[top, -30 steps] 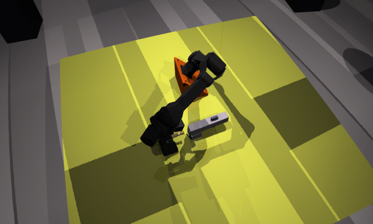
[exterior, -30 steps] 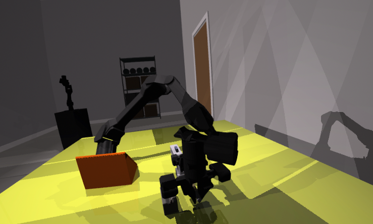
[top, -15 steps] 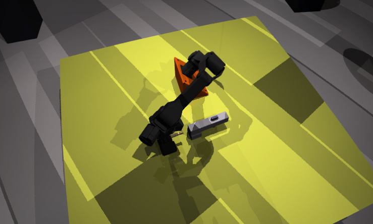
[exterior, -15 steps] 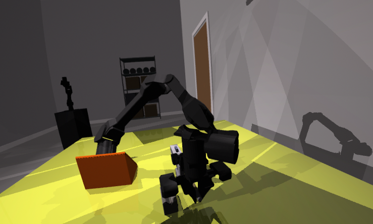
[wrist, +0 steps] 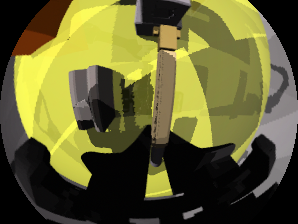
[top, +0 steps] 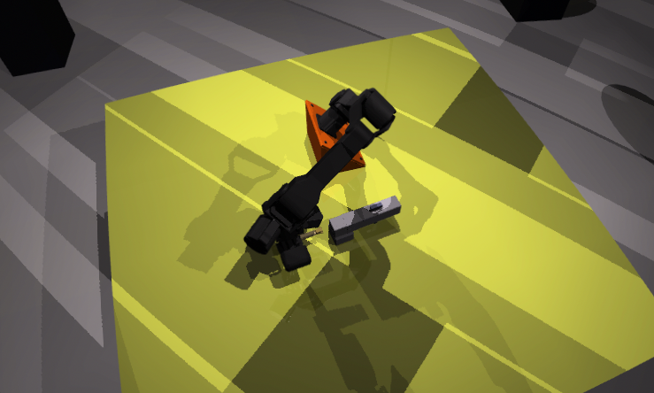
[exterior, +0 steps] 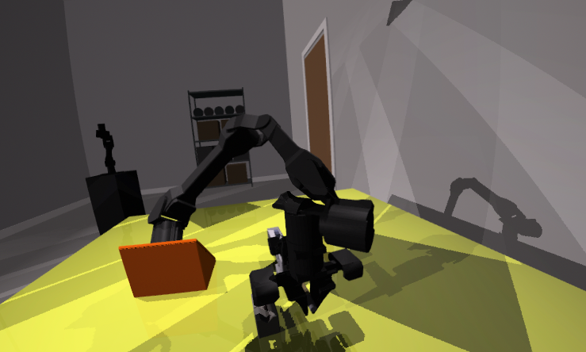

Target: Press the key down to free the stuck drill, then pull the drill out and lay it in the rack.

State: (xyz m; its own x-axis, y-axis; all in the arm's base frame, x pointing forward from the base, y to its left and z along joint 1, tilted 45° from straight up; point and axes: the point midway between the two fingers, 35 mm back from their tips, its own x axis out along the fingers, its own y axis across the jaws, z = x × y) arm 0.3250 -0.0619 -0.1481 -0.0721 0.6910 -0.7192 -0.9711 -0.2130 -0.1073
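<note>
Fingers are clamped on the near end of the drill (wrist: 162,99), a thin tan rod; we see the gripper (top: 302,237) closed tight on it in the wrist view. Our landmark is the grey block (top: 363,218) that held the drill. The drill lies just beside the block's open end, pointing straight at it, and by the wrist view its far tip looks already out of the bore, though lens distortion makes that gap hard to judge. The key (top: 375,206) sits on top of the block, toward the end away from the gripper. The rack (wrist: 93,96), a small grey slotted piece, stands off to one side of the drill, away from the block and close to the gripper.

Step in hand, as we judge it: finish the withdrawal and carry the drill to the rack. To do this well we keep the pull along the block's long axis until the tip is plainly free, avoid any twist that could lever the thin rod, then lift a little before swinging sideways, so that the rod does not scrape the yellow table (top: 490,253). We align the rod with the rack's slot before releasing.

Count: one drill, one block, one key, one rack, one arm with one gripper, one orange base mount (top: 314,131).
</note>
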